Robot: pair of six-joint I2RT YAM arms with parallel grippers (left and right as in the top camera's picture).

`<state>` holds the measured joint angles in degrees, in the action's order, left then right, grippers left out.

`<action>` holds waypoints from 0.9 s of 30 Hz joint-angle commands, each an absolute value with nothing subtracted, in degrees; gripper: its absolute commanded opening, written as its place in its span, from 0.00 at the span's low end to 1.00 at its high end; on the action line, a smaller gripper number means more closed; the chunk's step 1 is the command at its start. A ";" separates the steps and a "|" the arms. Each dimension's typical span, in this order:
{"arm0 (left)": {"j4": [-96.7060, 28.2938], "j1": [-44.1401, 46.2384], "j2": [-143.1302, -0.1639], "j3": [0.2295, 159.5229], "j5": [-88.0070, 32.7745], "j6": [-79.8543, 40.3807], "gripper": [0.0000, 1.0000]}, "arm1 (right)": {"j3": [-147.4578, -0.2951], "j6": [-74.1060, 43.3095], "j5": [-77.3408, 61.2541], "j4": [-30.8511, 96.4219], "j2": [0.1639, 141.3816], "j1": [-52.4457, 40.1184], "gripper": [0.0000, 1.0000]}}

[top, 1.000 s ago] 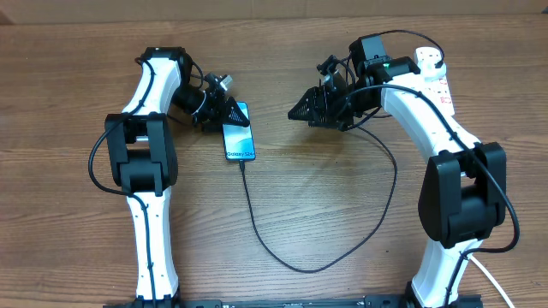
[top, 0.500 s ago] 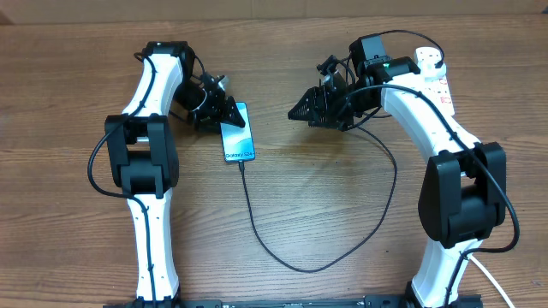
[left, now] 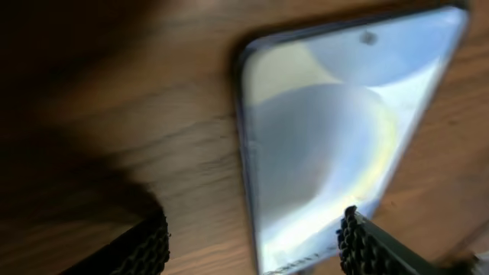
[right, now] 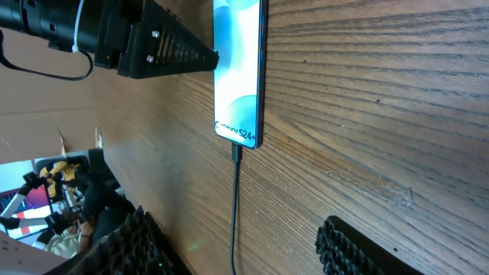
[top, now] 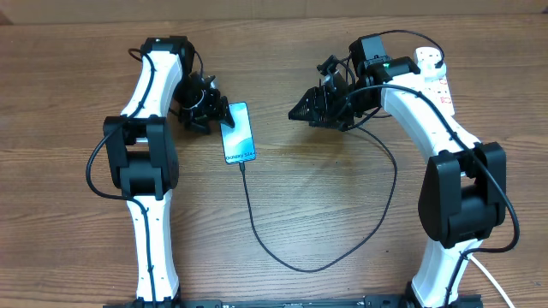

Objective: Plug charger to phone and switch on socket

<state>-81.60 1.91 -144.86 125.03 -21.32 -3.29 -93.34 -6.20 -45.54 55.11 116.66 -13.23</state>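
Observation:
The phone [top: 239, 133] lies flat left of the table's middle, its blue screen lit. It also fills the left wrist view [left: 328, 137] and shows in the right wrist view [right: 238, 69]. The charger [top: 257, 231] is a thin black cable whose tip sits in the phone's lower edge [right: 237, 149]. It loops across the table toward the socket [top: 434, 73], a white strip at the far right, half hidden by the right arm. My left gripper [top: 216, 118] is open at the phone's upper left edge, holding nothing. My right gripper [top: 300, 111] hangs open above the table, empty.
A thick white cord [top: 484, 274] runs off the front right corner. The cable's loop [top: 390, 184] lies to the left of the right arm. Bare wooden table [top: 325, 197] spreads between the two arms.
My left gripper has drawn back to the left, uncovering the phone's top, and its jaws stand a little wider. The phone has turned slightly. The right arm has not moved.

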 commanded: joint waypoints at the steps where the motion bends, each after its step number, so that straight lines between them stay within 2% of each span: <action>1: -81.32 1.15 -148.16 125.95 -3.77 -9.30 0.70 | -94.24 -5.78 -44.99 55.05 117.25 -13.54 0.59; 5: -85.34 1.10 -145.32 133.64 -3.66 -9.26 0.70 | -94.56 -5.78 -44.07 55.16 116.38 -13.32 0.56; 12: -91.07 1.17 -135.90 150.04 -4.14 -9.23 0.71 | -101.65 -5.82 -34.85 62.17 112.62 -8.97 0.56; 13: -91.29 1.17 -134.06 151.63 -4.45 -9.23 0.72 | -103.07 -6.07 -32.80 63.44 112.20 -8.01 0.58; 14: -91.50 1.17 -132.38 152.79 -4.60 -9.26 0.72 | -104.57 -6.24 -30.70 64.79 111.79 -6.90 0.64; 16: -91.72 1.17 -128.99 153.88 -4.97 -9.26 0.74 | -107.66 -6.24 -27.57 67.33 111.33 -4.34 0.67; 17: -91.68 1.17 -126.15 153.91 -5.13 -9.26 0.90 | -110.39 -6.48 -25.76 69.43 111.26 -1.76 0.73; 18: -91.68 1.17 -125.12 153.91 -5.13 -9.26 1.00 | -111.42 -7.14 -25.08 70.02 111.26 -0.60 0.75; 21: -91.77 1.17 -121.27 153.91 -5.13 -9.26 1.00 | -114.45 -9.74 -23.24 70.81 111.26 4.95 0.79; 23: -92.51 1.17 -119.37 153.91 -5.10 -9.23 1.00 | -115.11 -12.45 -21.50 69.28 111.26 10.55 0.88; 27: -92.60 1.15 -119.07 153.91 -5.10 -9.26 1.00 | -115.09 -16.56 -18.55 66.78 111.33 17.32 0.97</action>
<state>-92.38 1.15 -117.73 154.19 -5.30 -8.91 -114.10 -11.79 -23.24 67.96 112.64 12.73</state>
